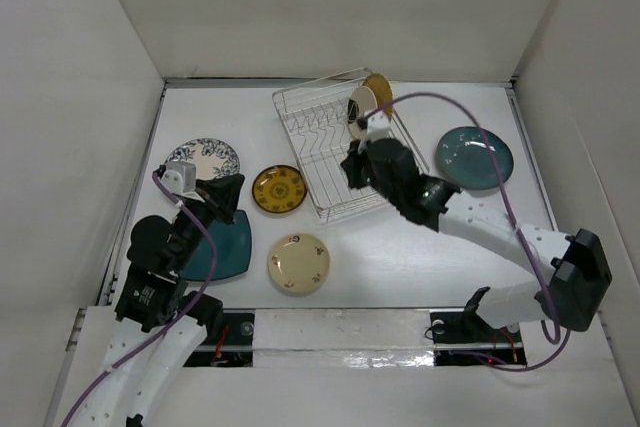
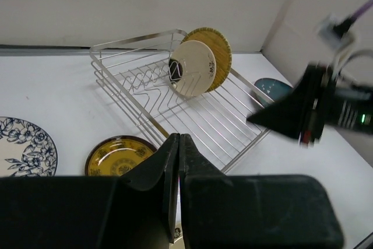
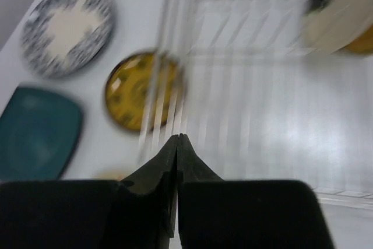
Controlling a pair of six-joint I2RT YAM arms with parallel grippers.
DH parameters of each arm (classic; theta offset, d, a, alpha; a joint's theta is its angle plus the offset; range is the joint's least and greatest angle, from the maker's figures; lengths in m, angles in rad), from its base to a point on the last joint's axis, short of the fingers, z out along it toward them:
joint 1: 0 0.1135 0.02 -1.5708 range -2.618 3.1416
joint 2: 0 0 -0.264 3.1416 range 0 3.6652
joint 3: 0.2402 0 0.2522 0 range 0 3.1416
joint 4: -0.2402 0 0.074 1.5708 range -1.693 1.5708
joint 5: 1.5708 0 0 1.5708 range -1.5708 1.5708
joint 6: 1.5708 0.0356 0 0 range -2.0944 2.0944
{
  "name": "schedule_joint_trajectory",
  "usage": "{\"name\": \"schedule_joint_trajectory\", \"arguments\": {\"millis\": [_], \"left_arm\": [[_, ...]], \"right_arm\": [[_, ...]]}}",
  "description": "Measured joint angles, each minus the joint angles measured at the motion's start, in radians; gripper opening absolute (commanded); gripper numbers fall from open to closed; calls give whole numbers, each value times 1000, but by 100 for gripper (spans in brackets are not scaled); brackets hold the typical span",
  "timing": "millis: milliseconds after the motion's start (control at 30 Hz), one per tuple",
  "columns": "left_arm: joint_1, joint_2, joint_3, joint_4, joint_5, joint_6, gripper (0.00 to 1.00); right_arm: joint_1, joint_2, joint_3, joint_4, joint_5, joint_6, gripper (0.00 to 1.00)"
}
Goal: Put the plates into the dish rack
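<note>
From the top camera I see the dish rack standing just past the middle of the table, skewed a little. Two plates stand on edge at its far end, toward 1 o'clock: a cream plate in front and the tan grid-patterned plate right behind it, the two overlapping.

My right gripper hangs over the rack's near half, at about 6 o'clock from those two plates. Its wrist view is blurred, yet I can see the two fingers meeting in one seam with nothing between them. The rack wires lie beneath and beyond the tips. The standing cream plate sits at 1 o'clock in that view, well apart from the jaws.

My left gripper is pressed closed too and empty, held above the table at the rack's 8 o'clock. In its wrist view the yellow patterned plate lies flat at 9 o'clock of the tips, and the rack's near corner is at 4 o'clock.

Around the rack, in the top view:
- The blue-white floral plate lies at 9 o'clock.
- The squarish dark teal plate lies at 7 o'clock, partly under my left arm.
- The second cream plate lies at 6 o'clock.
- The round teal plate lies at 3 o'clock.

All of these rest flat on the table outside the rack.
</note>
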Motion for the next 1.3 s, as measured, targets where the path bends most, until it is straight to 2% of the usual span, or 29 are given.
{"name": "schedule_joint_trajectory", "arguments": {"millis": [67, 100, 133, 167, 200, 300, 467, 733, 867, 900, 1000, 1167, 1300], "left_arm": [[0, -13, 0, 0, 1, -1, 0], [0, -21, 0, 0, 2, -1, 0], [0, -29, 0, 0, 4, -1, 0], [0, -37, 0, 0, 6, -2, 6], [0, -45, 0, 0, 7, -1, 10], [0, -64, 0, 0, 8, -3, 20], [-7, -68, 0, -3, 7, -6, 26], [-8, -82, 0, -22, 6, -6, 28], [-8, -82, 0, -24, 7, -6, 28], [-8, -82, 0, -24, 7, -7, 28], [-8, -82, 0, -24, 8, -7, 28], [-8, -82, 0, -25, 8, -7, 28], [-8, -80, 0, -25, 8, -7, 28]], "right_arm": [[93, -26, -108, 1, -49, 95, 22], [134, -29, -162, 3, -68, 145, 34], [164, -31, -217, 3, -87, 195, 39], [185, -32, -267, -2, -103, 238, 43], [194, -34, -311, 1, -116, 279, 53], [195, -49, -428, 17, -150, 401, 56], [194, 14, -453, 91, -206, 523, 57], [196, 211, -406, 164, -323, 553, 50], [192, 243, -391, 185, -348, 559, 27], [189, 249, -391, 189, -354, 561, 14], [175, 261, -392, 199, -371, 583, 3], [174, 208, -413, 188, -361, 592, 0], [211, 71, -419, 56, -297, 549, 0]]}}
